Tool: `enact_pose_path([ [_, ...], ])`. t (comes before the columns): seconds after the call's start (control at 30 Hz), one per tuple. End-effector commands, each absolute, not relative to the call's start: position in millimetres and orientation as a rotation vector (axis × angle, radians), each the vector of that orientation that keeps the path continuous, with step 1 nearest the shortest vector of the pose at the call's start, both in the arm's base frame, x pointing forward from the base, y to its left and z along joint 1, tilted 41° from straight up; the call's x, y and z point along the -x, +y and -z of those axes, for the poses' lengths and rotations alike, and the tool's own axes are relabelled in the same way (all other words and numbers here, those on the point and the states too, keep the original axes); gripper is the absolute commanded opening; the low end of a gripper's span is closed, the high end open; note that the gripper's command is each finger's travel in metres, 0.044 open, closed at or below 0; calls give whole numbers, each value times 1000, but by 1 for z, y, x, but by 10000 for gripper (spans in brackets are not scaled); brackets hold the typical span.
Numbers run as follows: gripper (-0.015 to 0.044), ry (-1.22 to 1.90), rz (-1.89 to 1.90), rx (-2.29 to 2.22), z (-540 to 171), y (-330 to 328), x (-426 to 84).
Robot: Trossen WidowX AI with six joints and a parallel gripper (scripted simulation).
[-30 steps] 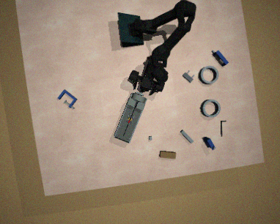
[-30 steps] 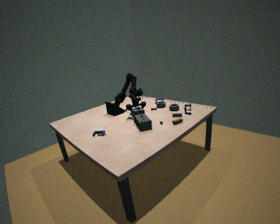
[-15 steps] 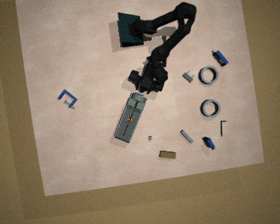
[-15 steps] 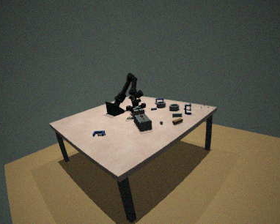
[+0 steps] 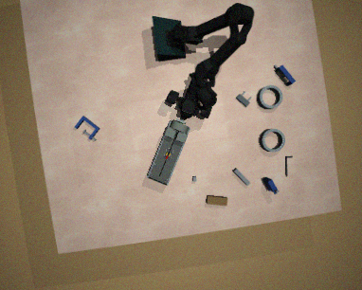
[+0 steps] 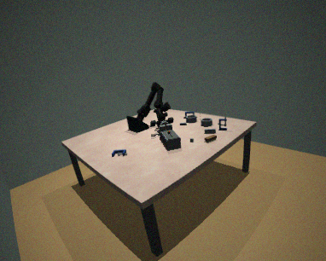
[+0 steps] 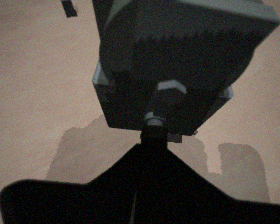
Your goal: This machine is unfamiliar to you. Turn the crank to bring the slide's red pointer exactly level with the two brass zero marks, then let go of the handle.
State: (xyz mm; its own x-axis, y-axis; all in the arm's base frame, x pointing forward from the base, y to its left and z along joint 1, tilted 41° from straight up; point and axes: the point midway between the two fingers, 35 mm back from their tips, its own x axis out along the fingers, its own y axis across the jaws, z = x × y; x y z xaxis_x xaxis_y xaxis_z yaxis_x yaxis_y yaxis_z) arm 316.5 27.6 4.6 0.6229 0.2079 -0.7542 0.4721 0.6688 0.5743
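Arm bent at elbow, reaching down over table [image 5: 116,208] [image 6: 130,171]; gripper [image 5: 181,117] [image 6: 160,124] [image 7: 149,150] low, fingers drawn together, closed on crank handle

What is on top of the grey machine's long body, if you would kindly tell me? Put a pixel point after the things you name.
A dark slot and a small red-and-yellow marking [image 5: 168,155] show on top; its underside is hidden.

Pale pinkish table top [image 5: 130,213] [image 6: 117,171] with dark legs [image 6: 151,230] — standing on a tan floor [image 5: 7,190] [image 6: 270,205]; plain grey-green wall [image 6: 160,43] behind — lighting dim, shadow cast beneath the table
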Motion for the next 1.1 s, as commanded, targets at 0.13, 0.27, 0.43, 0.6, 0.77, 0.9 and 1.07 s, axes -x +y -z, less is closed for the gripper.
enact_pose_path([
  [0.13,0,913,175,-856,-6,29,-318],
  [0.27,0,913,174,-856,-9,32,-320],
  [0.43,0,913,174,-856,-12,34,-322],
  [0.6,0,913,174,-856,-13,34,-322],
  [0.77,0,913,174,-856,-13,34,-322],
  [0.9,0,913,174,-856,-14,34,-323],
  [1.07,0,913,174,-856,-14,34,-323],
])
